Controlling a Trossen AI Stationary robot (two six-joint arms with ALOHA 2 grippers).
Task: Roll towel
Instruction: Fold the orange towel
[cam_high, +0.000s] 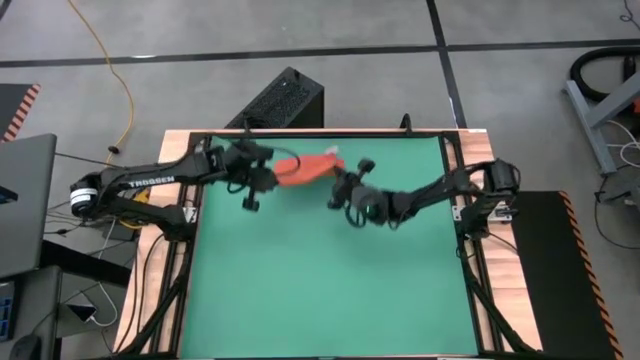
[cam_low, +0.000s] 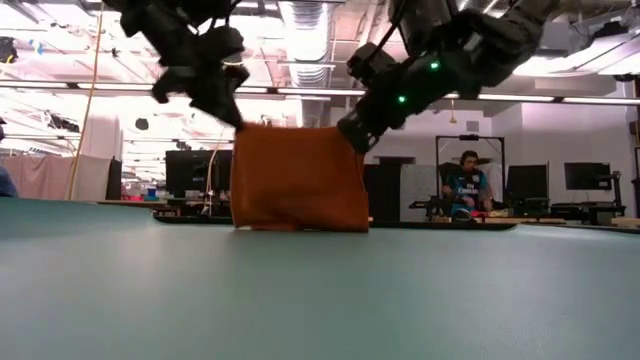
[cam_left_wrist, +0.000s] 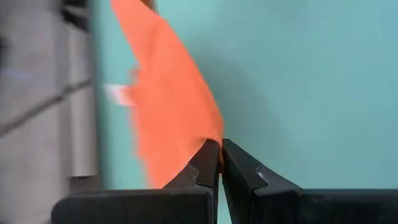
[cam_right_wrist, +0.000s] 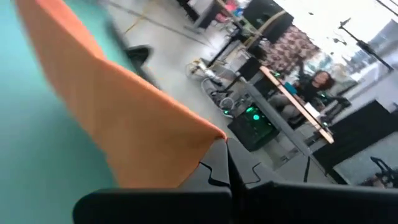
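Toward twelve o'clock above the green surface (cam_high: 320, 290), the left hand (cam_high: 262, 172) and right hand (cam_high: 342, 180) each pinch a top corner of the hanging towel (cam_low: 298, 178), its lower edge touching the surface

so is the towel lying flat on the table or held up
Held up. The towel hangs as a sheet, its lower edge at the table, with the left claw and right claw each shut on a top corner.

A green table (cam_high: 320, 290) with a wooden border is seen from above; the towel (cam_low: 298, 180) is hung over its far part, only the lower edge being rested on the surface.
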